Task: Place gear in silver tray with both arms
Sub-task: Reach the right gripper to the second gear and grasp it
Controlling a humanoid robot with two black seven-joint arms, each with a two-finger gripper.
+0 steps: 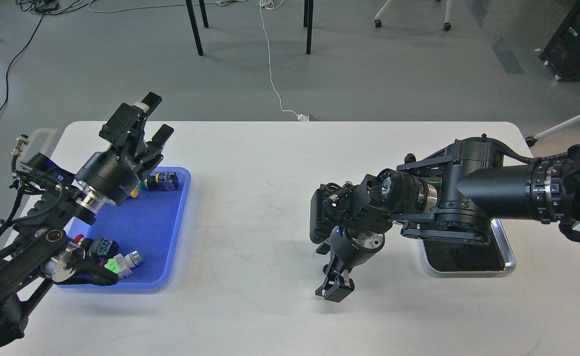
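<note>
The left tool (152, 117) hung raised above the far end of the blue tray (171, 232), its fingers spread apart, with a small white piece (142, 106) showing against the upper finger; whether it gripped that piece I could not tell. The right tool (335, 289) pointed down over the bare white tabletop (250, 163), fingers drawn together on nothing. The silver tray (510, 259) lay at the right, largely hidden beneath the right arm. Small switch-like parts (164, 182) sat in the blue tray.
</note>
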